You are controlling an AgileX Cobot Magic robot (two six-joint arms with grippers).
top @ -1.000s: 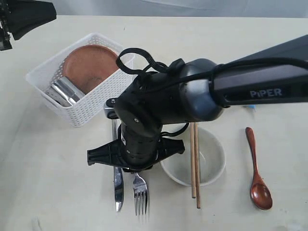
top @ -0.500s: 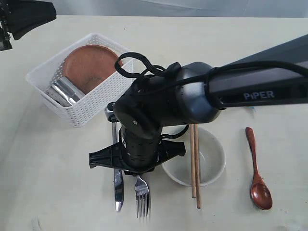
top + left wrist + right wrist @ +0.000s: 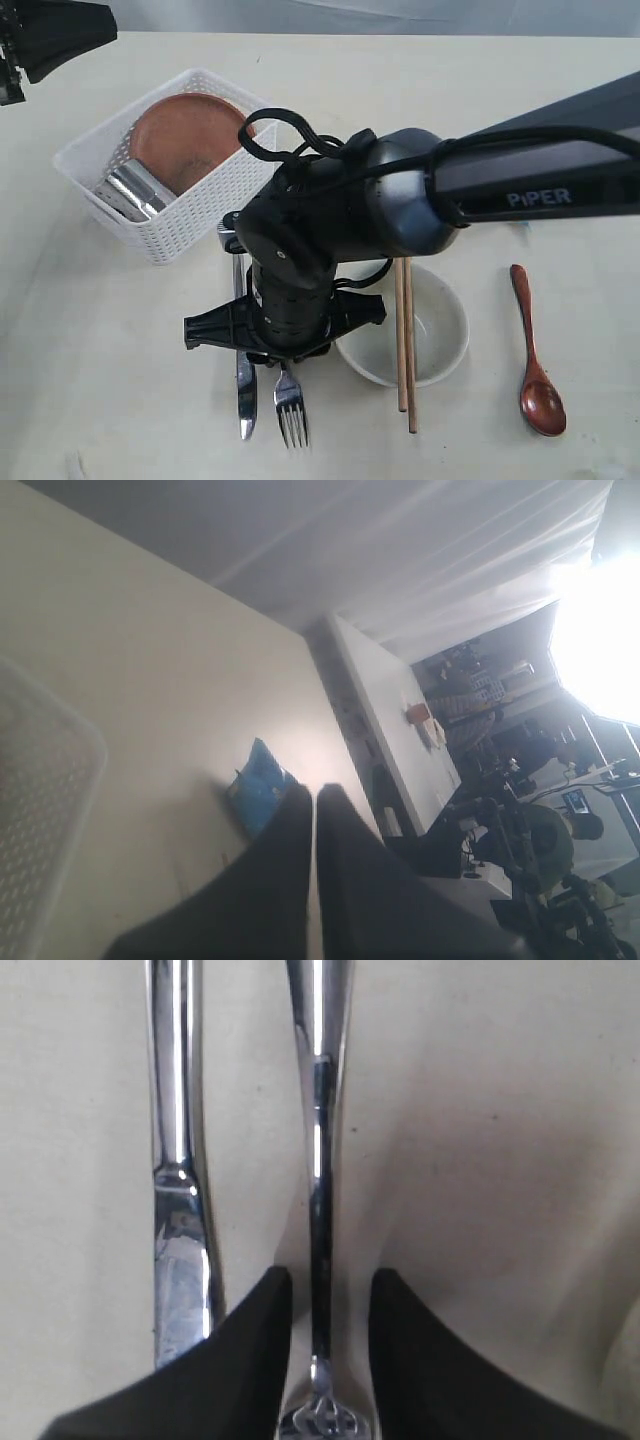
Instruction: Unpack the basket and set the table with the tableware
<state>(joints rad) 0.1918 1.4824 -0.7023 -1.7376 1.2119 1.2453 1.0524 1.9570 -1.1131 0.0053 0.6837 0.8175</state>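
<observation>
Exterior view: tight quarters at the place setting

The table offers broad bare room on its left and along its near side, the safest ground for what remains. The basket stands at the far left and holds the brown plate and the steel cup, so the unpacking looks unfinished. The right arm hangs bulky over the setting, close to the basket's near wall; a sideways swing toward it could shove the basket across the table.

The bowl sits just beside the arm, with the chopsticks laid across its rim. A brush from the wrist could roll them off. The spoon lies well apart on the right, out of harm.

The knife and the fork lie side by side, near but apart. In the right wrist view the right gripper has its jaws spread narrowly astride the fork's handle, a sliver of gap each side, pinching nothing. Any twist or slanted lift could catch the handle and drag the fork into the knife; straight up looks like the only open way out.

The left gripper is away from all this, jaws pressed together and empty, with a blue packet on the table beyond it
</observation>
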